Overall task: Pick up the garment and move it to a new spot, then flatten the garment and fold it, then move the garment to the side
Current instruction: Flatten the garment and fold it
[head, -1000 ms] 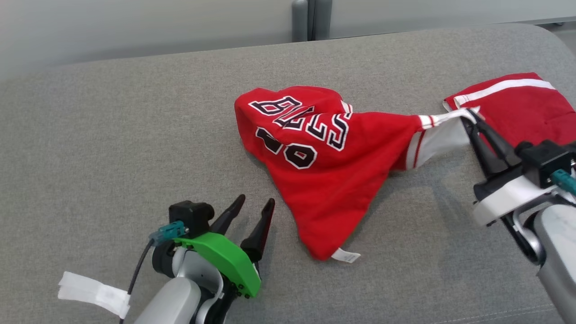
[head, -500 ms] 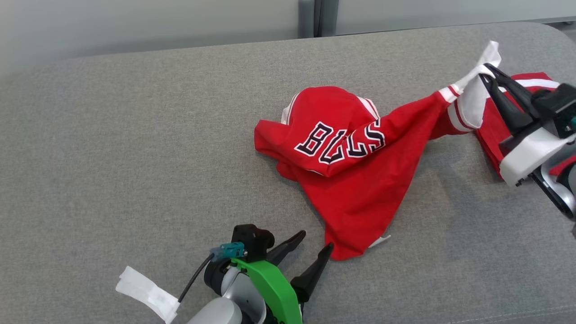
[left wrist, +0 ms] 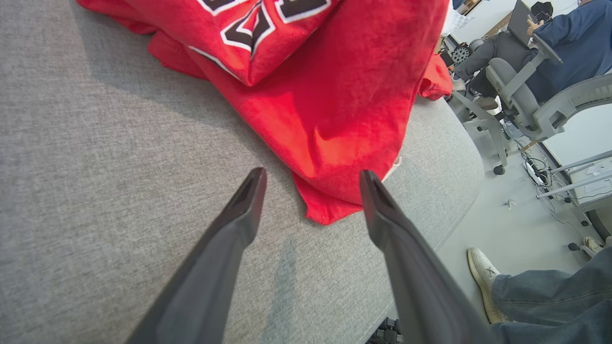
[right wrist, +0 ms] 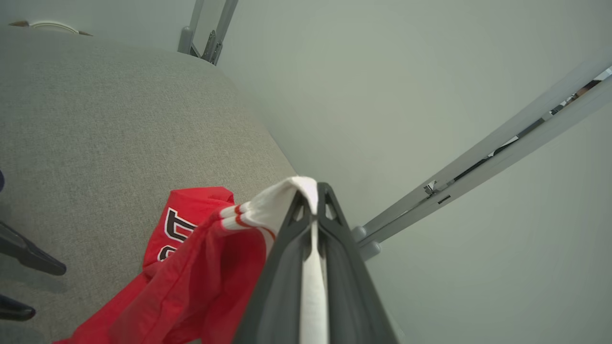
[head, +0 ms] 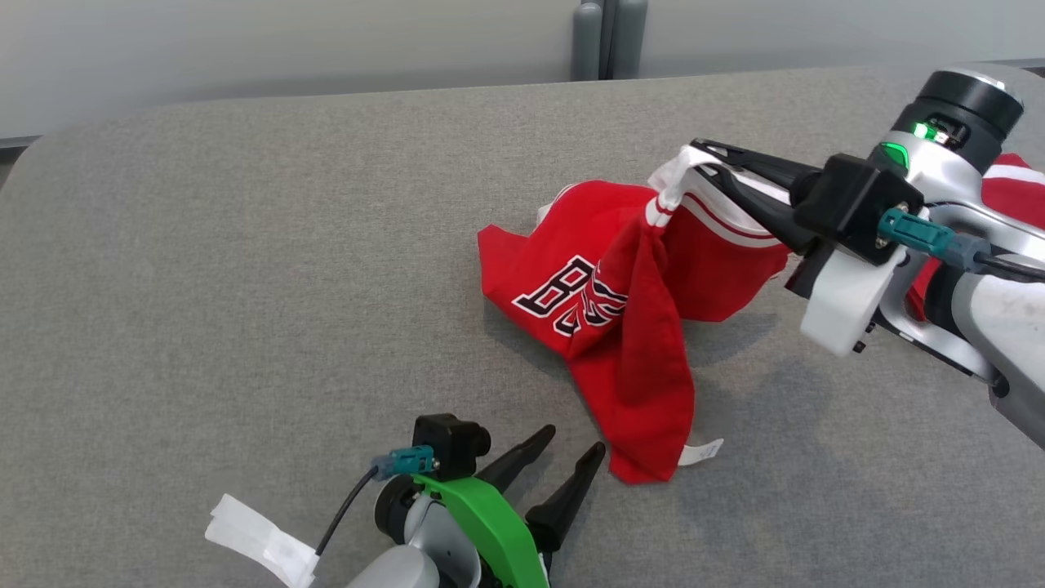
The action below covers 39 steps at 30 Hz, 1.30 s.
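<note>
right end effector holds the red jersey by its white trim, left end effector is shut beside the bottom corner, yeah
No: the left end effector is open, not shut; the left wrist view shows its fingers spread beside the bottom corner. The right end effector does hold the red jersey by its white trim.

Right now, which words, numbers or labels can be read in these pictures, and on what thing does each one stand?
"B": black letter with white edge on the red jersey; the letters after it are folded into the cloth, not readable.
White tag at the jersey's hem: too small to read.
White tape on the black cable: no print can be made out.
</note>
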{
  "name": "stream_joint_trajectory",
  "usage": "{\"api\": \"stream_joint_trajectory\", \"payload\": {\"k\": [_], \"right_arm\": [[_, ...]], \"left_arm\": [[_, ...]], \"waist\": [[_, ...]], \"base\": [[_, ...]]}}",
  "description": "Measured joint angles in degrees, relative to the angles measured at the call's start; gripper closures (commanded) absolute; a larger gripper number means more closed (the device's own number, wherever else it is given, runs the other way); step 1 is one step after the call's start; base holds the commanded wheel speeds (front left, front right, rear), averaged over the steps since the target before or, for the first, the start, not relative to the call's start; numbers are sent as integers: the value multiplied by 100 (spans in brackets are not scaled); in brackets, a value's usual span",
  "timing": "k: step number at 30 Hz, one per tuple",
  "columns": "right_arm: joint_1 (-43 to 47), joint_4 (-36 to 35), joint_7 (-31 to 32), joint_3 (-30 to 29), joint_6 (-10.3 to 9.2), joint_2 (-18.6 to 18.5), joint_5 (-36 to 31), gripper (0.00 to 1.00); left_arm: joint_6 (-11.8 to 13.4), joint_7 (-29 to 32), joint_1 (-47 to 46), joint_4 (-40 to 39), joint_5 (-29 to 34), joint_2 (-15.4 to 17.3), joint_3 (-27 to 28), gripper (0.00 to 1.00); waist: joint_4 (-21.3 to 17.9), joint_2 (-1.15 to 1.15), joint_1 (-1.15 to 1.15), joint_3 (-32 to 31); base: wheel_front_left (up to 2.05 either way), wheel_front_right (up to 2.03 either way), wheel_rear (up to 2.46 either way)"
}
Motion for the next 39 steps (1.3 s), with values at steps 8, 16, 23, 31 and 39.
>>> {"api": "stream_joint_trajectory", "payload": {"k": [8, 16, 23, 31, 39], "right_arm": [[-1176, -465, 818, 744, 1, -281, 571, 100], [-1909, -428, 1437, 1155, 0, -327, 1209, 100], [-2481, -166, 1731, 1274, 0, -147, 1639, 100], [-2598, 549, 1986, 1390, 0, -162, 1902, 100], [-2080, 995, 2012, 1651, 0, -413, 2128, 100]], "left_arm": [[-33, -200, -7, -36, -446, -1, -264, 0], [-49, -396, -16, -36, -779, 0, -478, 0], [-49, -545, -187, -38, -978, 1, -647, 0], [-7, -716, -358, -13, -1179, 1, -775, 0], [97, -791, -411, 221, -1279, -1, -857, 0]], "waist": [[353, 0, 0, -59], [762, 0, 0, -134], [1019, 0, 0, -219], [1101, 0, 0, -239], [1208, 0, 0, -175]], "base": [[0, 0, 0], [0, 0, 0], [0, 0, 0], [0, 0, 0], [0, 0, 0]]}}
